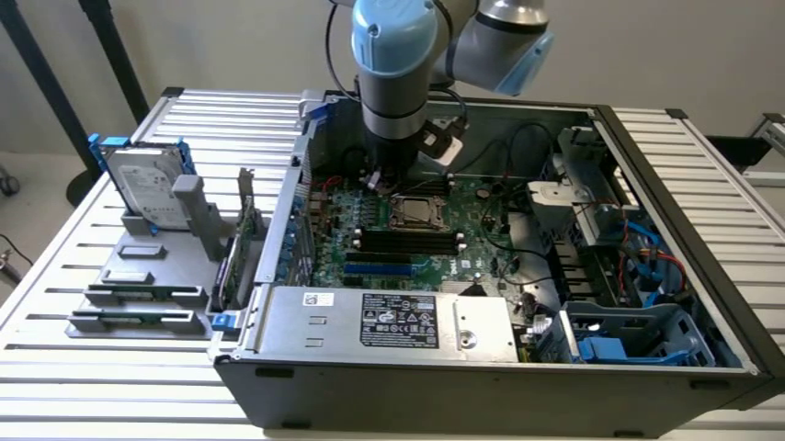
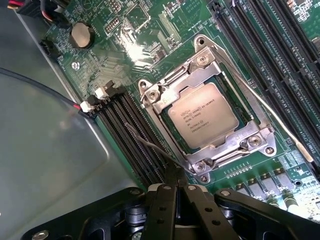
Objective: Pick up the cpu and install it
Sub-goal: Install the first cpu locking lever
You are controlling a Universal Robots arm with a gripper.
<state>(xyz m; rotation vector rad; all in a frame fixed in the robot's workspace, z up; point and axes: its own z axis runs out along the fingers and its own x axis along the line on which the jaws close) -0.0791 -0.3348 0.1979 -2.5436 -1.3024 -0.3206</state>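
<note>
The cpu lies flat in its socket on the green motherboard, silver top up. The metal socket frame is closed around it. My gripper is shut, and its black tips sit just beside a corner of the frame. They are at the end of a thin wire lever that runs along the socket; I cannot tell whether they pinch it. In the exterior view the gripper reaches down into the open computer case, close to the cpu.
Black memory slots and a grey case wall flank the socket. A power supply sits at the case front, and a blue drive cage is at the exterior view's right. Outside stand a hard drive in a blue frame and a grey holder.
</note>
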